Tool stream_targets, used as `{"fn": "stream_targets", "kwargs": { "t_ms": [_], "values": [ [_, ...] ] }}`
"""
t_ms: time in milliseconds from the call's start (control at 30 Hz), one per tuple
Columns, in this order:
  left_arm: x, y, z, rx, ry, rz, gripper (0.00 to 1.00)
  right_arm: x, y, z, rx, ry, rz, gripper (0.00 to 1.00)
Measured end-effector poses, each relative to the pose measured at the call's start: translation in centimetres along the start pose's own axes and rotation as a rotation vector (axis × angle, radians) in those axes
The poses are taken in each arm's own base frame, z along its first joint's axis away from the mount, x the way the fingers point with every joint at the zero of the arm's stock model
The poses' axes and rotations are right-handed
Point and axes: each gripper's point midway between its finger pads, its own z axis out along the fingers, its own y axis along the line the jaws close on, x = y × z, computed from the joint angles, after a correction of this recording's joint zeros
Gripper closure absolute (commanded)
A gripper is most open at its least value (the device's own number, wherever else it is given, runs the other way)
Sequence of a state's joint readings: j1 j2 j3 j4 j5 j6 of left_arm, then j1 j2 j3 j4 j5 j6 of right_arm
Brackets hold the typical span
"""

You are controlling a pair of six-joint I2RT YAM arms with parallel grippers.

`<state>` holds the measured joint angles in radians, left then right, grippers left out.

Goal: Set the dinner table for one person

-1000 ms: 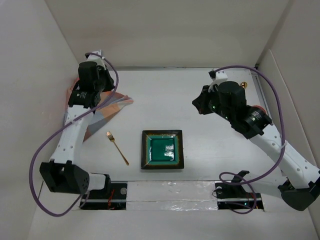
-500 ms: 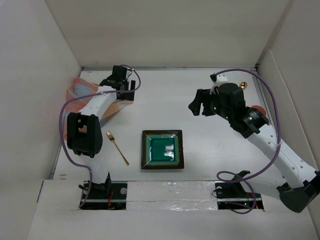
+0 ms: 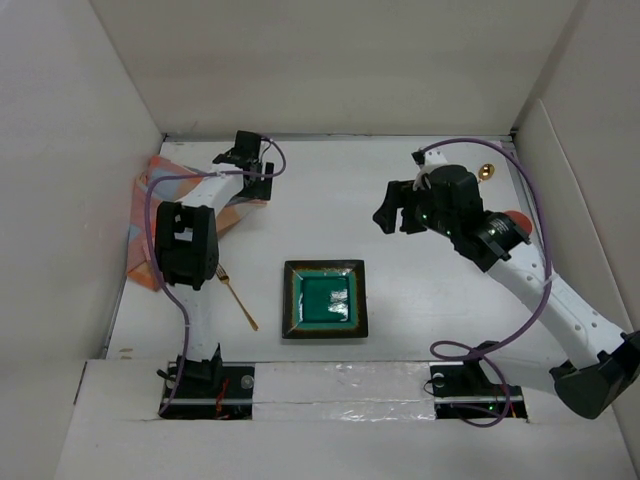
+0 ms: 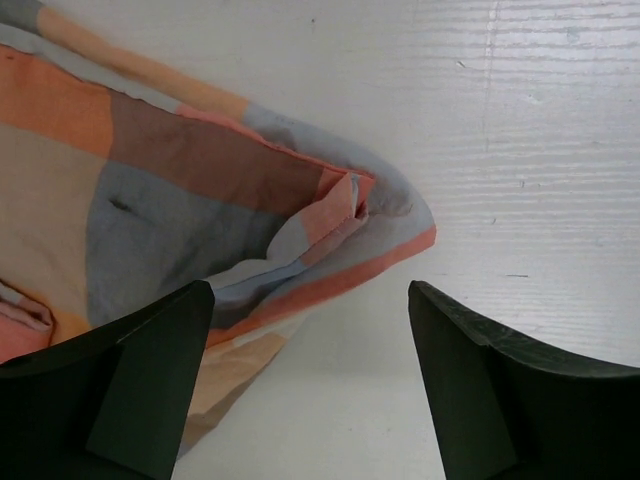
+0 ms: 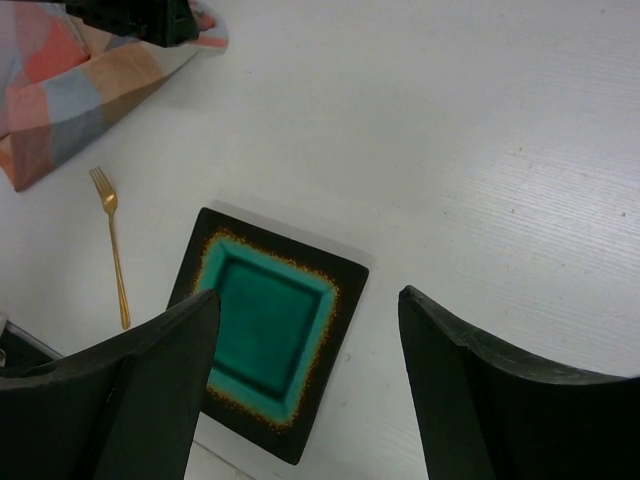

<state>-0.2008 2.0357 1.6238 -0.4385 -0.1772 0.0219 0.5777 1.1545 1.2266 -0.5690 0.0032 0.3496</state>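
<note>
L claw [image 4: 308, 303] spread, empty, over checked cloth [image 4: 170, 200] corner, far left. R claw [image 5: 310, 300] spread, empty, above white worktop [image 3: 330, 190], which spans whole scene. Green plate [image 3: 324, 299] near centre, fork [image 3: 236, 297] just left of it.

Overhead view down on dinner table [image 3: 400, 290], wrist views nearer, sharing cloth [image 3: 140, 262]

Matt dinner table [image 3: 330, 190] bears woven cloth [image 4: 150, 190], glossy glazed plate [image 5: 265, 340], shiny metal fork [image 5: 113, 250].
</note>
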Motion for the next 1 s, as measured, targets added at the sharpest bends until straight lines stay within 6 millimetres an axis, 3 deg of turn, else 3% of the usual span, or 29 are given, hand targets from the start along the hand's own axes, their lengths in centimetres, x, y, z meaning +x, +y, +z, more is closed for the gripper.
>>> {"fn": "stream_targets", "kwargs": {
  "t_ms": [133, 200, 267, 300, 333, 367, 500, 567, 667, 733, 767, 800, 833, 900, 933, 1000],
  "values": [
    [1.0, -0.3, 1.3, -0.001, 0.035, 0.006, 0.37, 0.3, -0.2, 0.5, 0.007, 0.016, -0.004, 0.23],
    [1.7, -0.4, 2.2, -0.006, 0.056, 0.01, 0.49, 0.3, -0.4, 0.6, 0.017, 0.019, -0.007, 0.23],
    [2.2, -0.5, 3.0, -0.014, 0.079, 0.011, 0.68, 0.2, -0.5, 0.8, 0.028, 0.019, -0.012, 0.23],
    [2.4, -0.6, 3.4, -0.018, 0.089, 0.012, 0.89, 0.0, -0.5, 0.8, 0.029, 0.017, -0.014, 0.23],
    [2.3, -0.6, 3.7, -0.021, 0.098, 0.013, 0.98, -0.1, -0.5, 0.9, 0.031, 0.015, -0.014, 0.23],
    [2.0, -0.7, 4.0, -0.023, 0.101, 0.014, 1.0, -0.2, -0.4, 1.0, 0.031, 0.014, -0.014, 0.23],
    [-1.7, -1.3, 3.8, -0.023, 0.029, 0.003, 1.0, -0.2, -0.4, 1.4, 0.032, 0.021, -0.014, 0.23],
    [-5.2, -2.3, 2.5, -0.018, -0.049, 0.011, 1.0, 0.0, -0.5, 1.9, 0.036, 0.034, -0.014, 0.24],
    [-11.5, -5.9, -0.7, 0.03, -0.221, 0.026, 1.0, 0.6, -0.6, 2.9, 0.04, 0.059, -0.014, 0.24],
    [-14.7, -9.5, -3.3, 0.089, -0.333, 0.041, 0.77, 1.0, -0.8, 3.6, 0.046, 0.077, -0.014, 0.22],
    [-15.9, -11.6, -4.6, 0.125, -0.381, 0.041, 0.6, 1.1, -0.8, 3.9, 0.049, 0.084, -0.014, 0.22],
    [-16.5, -13.8, -5.7, 0.165, -0.416, 0.048, 0.37, 1.1, -0.8, 4.2, 0.052, 0.09, -0.014, 0.22],
    [-16.9, -15.6, -6.5, 0.202, -0.439, 0.051, 0.32, 1.0, -0.8, 4.6, 0.053, 0.092, -0.014, 0.25],
    [-16.5, -20.3, -7.7, 0.311, -0.458, 0.042, 0.29, 0.5, -0.6, 5.2, 0.051, 0.087, -0.014, 0.33],
    [-15.9, -22.1, -8.0, 0.359, -0.447, 0.038, 0.29, 0.1, -0.4, 5.4, 0.049, 0.08, -0.014, 0.59],
    [-14.1, -25.2, -8.0, 0.459, -0.403, 0.023, 0.29, -0.7, -0.2, 5.8, 0.045, 0.061, -0.015, 0.82]
  ]
}}
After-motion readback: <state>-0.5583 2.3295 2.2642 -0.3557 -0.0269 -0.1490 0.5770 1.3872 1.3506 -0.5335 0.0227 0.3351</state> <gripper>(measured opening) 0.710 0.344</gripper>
